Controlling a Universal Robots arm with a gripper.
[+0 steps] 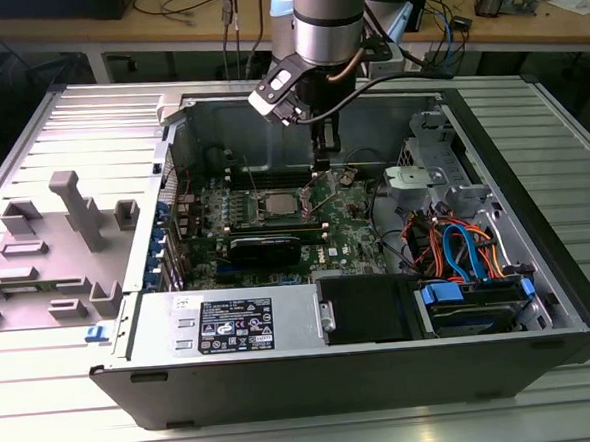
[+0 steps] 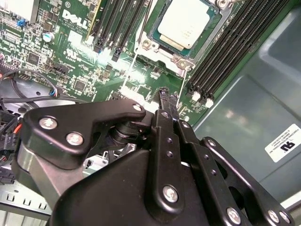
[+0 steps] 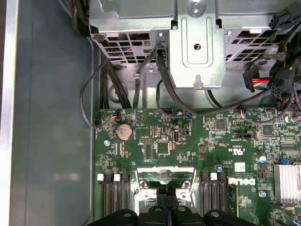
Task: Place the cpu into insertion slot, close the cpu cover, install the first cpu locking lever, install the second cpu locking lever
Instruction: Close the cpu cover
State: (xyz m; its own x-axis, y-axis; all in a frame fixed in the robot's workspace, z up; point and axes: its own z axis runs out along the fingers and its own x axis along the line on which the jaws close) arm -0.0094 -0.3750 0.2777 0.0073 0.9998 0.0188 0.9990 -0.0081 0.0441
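Our pincer (image 2: 165, 95), tips together, hovers just beside the socket (image 2: 162, 52) holding the chip (image 2: 188, 23); we judge a slip could scrape the board (image 2: 61, 56).

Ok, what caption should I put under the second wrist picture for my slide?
Black gripper poised over the green circuit board, right beside the silver chip sitting in its socket.
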